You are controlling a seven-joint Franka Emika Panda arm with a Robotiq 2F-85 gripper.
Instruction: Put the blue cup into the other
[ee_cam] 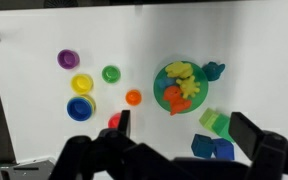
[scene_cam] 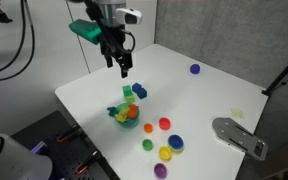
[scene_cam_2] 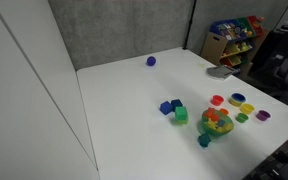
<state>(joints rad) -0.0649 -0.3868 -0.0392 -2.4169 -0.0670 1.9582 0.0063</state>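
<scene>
A white square tabletop (scene_cam_2: 124, 110) stands before a grey textured wall panel (scene_cam_2: 114, 30). A wooden shelf of colourful bins (scene_cam_2: 234, 38) sits beyond.

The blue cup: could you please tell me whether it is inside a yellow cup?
In: the blue cup sits nested inside a yellow cup.

1. The gripper (ee_cam: 184, 135) enters from the bottom edge, its dark fingers (ee_cam: 246, 130) spread apart over the white table (ee_cam: 264, 50).
2. Left of centre sit a purple cup (ee_cam: 67, 59), a yellow cup (ee_cam: 82, 84), a green cup (ee_cam: 111, 74), an orange cup (ee_cam: 133, 97) and a blue cup (ee_cam: 80, 108) nested inside another yellow cup.
3. Right of centre is a green dish (ee_cam: 162, 88) of toys, with a green block (ee_cam: 216, 122) and blue blocks (ee_cam: 223, 150) at lower right.
</scene>
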